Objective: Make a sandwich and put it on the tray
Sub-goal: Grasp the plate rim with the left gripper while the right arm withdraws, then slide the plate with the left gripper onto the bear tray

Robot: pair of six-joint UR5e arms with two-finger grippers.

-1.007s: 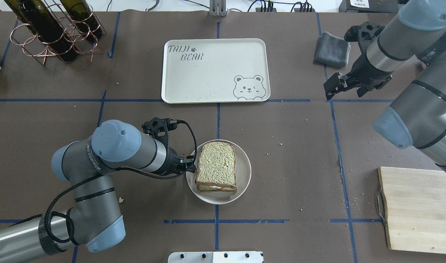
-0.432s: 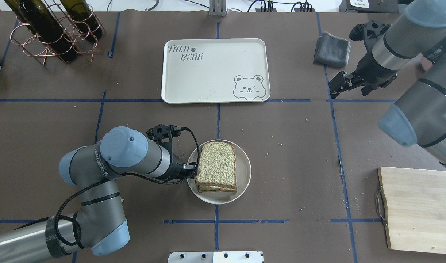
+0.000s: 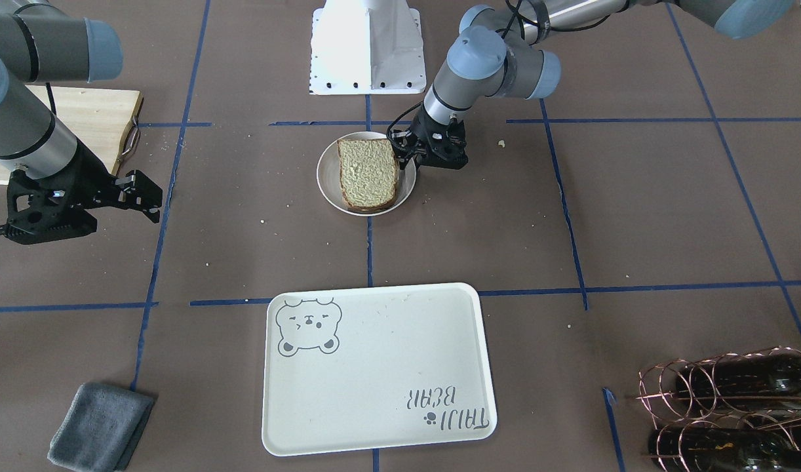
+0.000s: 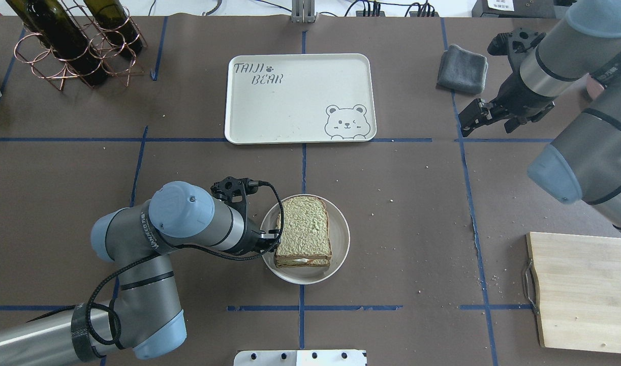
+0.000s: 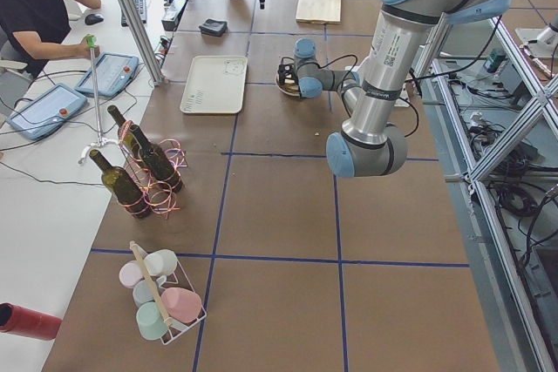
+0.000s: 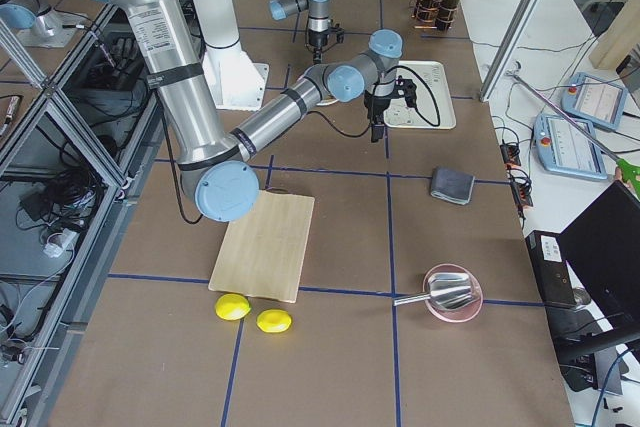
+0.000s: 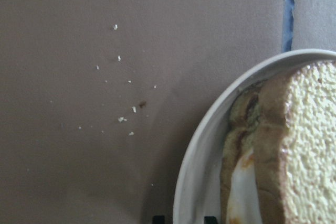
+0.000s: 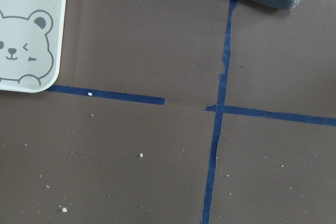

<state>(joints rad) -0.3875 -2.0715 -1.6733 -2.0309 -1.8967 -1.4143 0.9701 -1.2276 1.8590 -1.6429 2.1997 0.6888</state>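
Note:
The sandwich (image 4: pixel 304 229), two bread slices with white egg (image 7: pixel 241 192) showing between them, lies on a round white plate (image 4: pixel 341 239) at mid-table. It also shows in the front view (image 3: pixel 368 172). My left gripper (image 4: pixel 272 243) is at the plate's left rim. In the left wrist view its two fingertips (image 7: pixel 157 219) stand close on either side of the rim (image 7: pixel 210 129), beside the sandwich (image 7: pixel 294 145). The cream bear tray (image 4: pixel 290 107) lies empty beyond the plate. My right gripper (image 4: pixel 470 118) is open and empty, far right of the tray.
A grey cloth (image 4: pixel 462 68) lies at the back right, and a wooden cutting board (image 4: pixel 580 290) at the front right. A copper rack with wine bottles (image 4: pixel 76 46) stands at the back left. Crumbs dot the brown table cover.
My left arm has moved a little right and lower at the plate's rim, and the top slice has shifted slightly right. My right arm has drawn back a little to the right.

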